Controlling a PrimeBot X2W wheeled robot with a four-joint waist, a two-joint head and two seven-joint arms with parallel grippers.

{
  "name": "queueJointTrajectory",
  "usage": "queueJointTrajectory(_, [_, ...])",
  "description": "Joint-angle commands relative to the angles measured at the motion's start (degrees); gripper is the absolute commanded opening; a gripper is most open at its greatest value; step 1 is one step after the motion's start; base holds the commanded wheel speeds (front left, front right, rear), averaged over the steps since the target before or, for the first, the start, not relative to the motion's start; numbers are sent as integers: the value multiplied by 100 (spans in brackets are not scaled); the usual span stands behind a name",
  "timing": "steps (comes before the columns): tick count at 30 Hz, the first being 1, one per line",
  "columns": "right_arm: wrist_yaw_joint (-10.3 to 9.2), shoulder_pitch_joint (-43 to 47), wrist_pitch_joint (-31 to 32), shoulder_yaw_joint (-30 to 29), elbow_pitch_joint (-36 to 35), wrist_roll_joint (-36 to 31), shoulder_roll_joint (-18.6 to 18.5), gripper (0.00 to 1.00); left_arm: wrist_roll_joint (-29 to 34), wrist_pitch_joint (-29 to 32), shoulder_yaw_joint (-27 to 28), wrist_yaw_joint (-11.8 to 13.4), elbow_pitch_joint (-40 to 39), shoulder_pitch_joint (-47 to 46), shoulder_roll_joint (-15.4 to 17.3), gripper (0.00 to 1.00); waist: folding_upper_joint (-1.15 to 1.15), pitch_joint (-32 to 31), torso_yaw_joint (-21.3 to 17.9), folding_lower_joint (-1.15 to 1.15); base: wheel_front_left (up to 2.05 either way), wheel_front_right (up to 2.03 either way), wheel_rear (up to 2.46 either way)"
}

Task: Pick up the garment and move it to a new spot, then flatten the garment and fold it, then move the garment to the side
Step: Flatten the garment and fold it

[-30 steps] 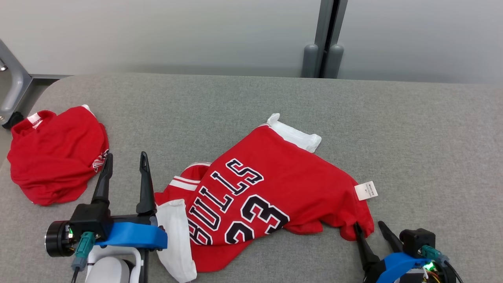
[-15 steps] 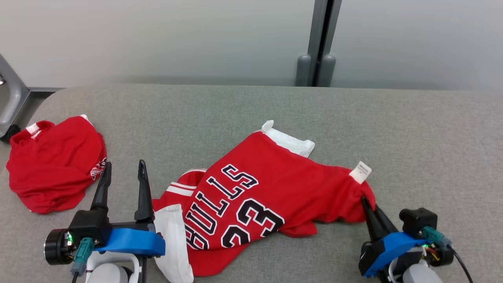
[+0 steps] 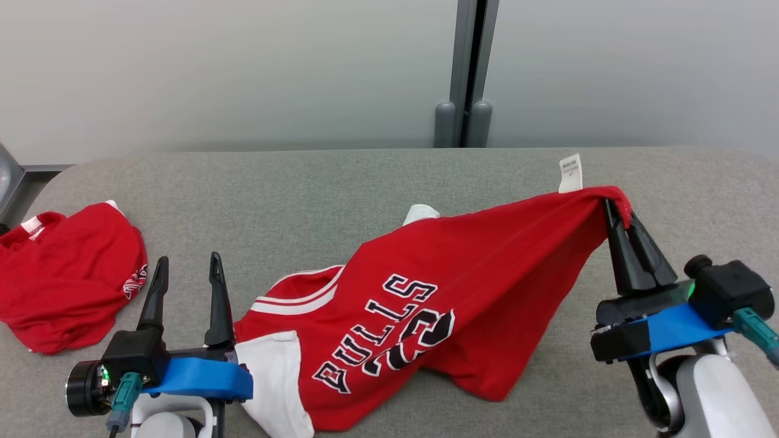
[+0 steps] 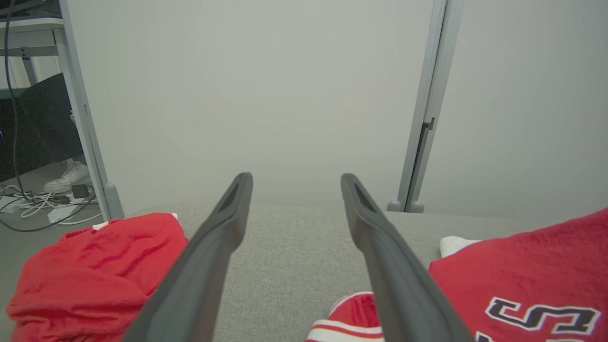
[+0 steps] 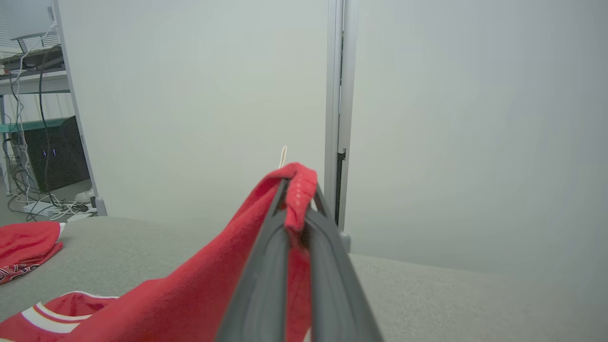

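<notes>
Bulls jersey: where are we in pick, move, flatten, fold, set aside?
Done: the right gripper is shut on the Bulls jersey at the corner by its white tag. In hand: the pick-up; that corner is raised while the sleeve end lies crumpled on the table. The left gripper is open and holds nothing. Left: carrying to a new spot, flattening, folding, moving aside.

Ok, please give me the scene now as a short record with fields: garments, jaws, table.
jersey: red, BULLS print, one corner raised, rest on the table
right jaws: shut on that corner, by the white tag
left jaws: open, empty, beside the jersey
other garment: red, bunched, table's left end
</notes>
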Motion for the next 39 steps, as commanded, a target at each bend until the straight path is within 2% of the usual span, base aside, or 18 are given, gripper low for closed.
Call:
queueJointTrajectory(1, [13, -61, 122, 2, -313, -39, -80, 0, 28, -17, 19, -17, 1, 19, -21, 100, 0, -13, -12, 0, 0, 0, 0])
queueJointTrajectory(10, [13, -236, 901, -30, -1863, 30, -281, 0, 55, -17, 106, -53, -9, 4, -49, 100, 0, -39, -6, 0, 0, 0, 0])
queueJointTrajectory(17, [13, -28, 1129, -60, -2245, 56, -217, 0, 65, -17, 132, -79, -32, -33, -75, 100, 0, 3, 50, 0, 0, 0, 0])
queueJointTrajectory(28, [13, -167, 1054, -219, -1885, 112, -241, 0, 109, -17, 119, -116, -31, -133, -109, 100, 0, 143, 124, 0, 0, 0, 0])
queueJointTrajectory(39, [9, -1323, 957, -44, -785, 61, -596, 0, 100, -17, -84, -140, -6, -423, -160, 100, 0, 517, 433, 0, 0, 0, 0])
